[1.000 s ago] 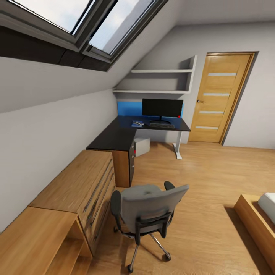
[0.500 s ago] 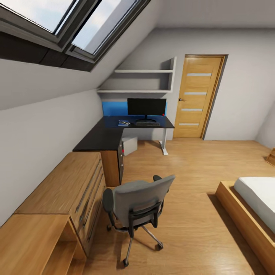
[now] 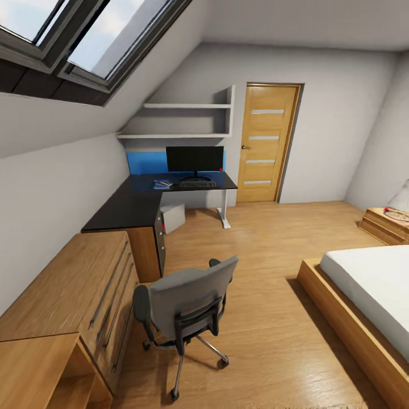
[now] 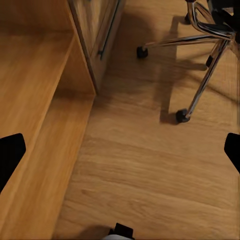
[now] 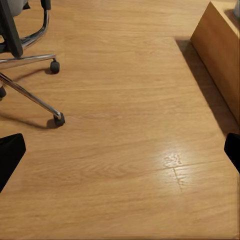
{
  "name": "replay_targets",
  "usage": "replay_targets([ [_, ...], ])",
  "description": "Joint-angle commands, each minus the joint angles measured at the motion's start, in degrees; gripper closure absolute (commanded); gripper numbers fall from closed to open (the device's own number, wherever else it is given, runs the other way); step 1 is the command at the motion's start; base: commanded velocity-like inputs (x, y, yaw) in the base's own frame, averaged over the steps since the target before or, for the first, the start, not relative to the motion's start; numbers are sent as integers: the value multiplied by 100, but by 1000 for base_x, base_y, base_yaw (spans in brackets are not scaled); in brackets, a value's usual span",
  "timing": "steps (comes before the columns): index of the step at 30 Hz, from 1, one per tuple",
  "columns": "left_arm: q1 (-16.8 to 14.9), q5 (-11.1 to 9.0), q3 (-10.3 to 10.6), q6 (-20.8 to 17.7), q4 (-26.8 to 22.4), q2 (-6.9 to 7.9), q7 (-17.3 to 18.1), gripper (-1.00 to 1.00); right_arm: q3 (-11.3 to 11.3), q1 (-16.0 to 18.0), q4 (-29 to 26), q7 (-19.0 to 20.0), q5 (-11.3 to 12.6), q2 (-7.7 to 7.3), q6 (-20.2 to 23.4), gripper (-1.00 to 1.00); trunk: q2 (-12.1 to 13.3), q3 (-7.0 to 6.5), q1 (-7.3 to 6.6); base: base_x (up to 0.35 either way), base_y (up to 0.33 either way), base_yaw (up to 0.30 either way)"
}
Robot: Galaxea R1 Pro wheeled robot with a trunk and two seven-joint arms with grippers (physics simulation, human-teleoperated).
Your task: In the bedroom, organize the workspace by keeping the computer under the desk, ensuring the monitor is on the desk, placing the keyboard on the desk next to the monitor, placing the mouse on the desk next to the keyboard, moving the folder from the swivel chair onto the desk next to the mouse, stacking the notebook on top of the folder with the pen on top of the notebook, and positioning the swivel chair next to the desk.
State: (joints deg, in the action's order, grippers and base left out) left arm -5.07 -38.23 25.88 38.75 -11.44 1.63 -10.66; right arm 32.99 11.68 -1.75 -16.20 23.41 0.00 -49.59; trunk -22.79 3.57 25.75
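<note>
From the head view we see the desk (image 3: 133, 205) in the far corner of the bedroom, under the skylight (image 3: 85, 42). The monitor (image 3: 194, 159) stands on the desk, the keyboard (image 3: 197, 184) just in front of its foot. A small blue item lies on the desk beside the keyboard; we cannot tell what it is. The computer (image 3: 172, 217) sits under the desk. The swivel chair (image 3: 184, 300) stands well apart from the desk, its back towards us.

In the left wrist view, our left gripper (image 4: 120, 150) has its fingers spread wide, holding nothing, above the floor (image 4: 150, 170) near the chair's castors.

In the right wrist view, our right gripper (image 5: 120, 150) is likewise spread wide and empty.
</note>
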Motion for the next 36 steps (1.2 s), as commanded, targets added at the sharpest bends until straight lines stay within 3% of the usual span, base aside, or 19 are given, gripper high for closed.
replay_targets([
  [1,-2,-9,49,10,-8,4,-51,-100,53,6,-1,-32,21,0,-17,-100,-13,13,3,-14,129,-265],
  [8,-2,-9,49,10,-8,4,-51,-100,90,2,2,-26,-22,1,-53,-100,-13,20,3,-49,172,-238],
  [17,-2,-9,50,10,-8,4,-45,-100,110,2,10,-24,-37,1,-47,-100,-13,27,3,-58,215,-41],
  [36,-2,-5,57,10,-6,4,-46,-100,91,6,9,-28,-33,0,-25,-100,-13,27,3,-5,22,-2],
])
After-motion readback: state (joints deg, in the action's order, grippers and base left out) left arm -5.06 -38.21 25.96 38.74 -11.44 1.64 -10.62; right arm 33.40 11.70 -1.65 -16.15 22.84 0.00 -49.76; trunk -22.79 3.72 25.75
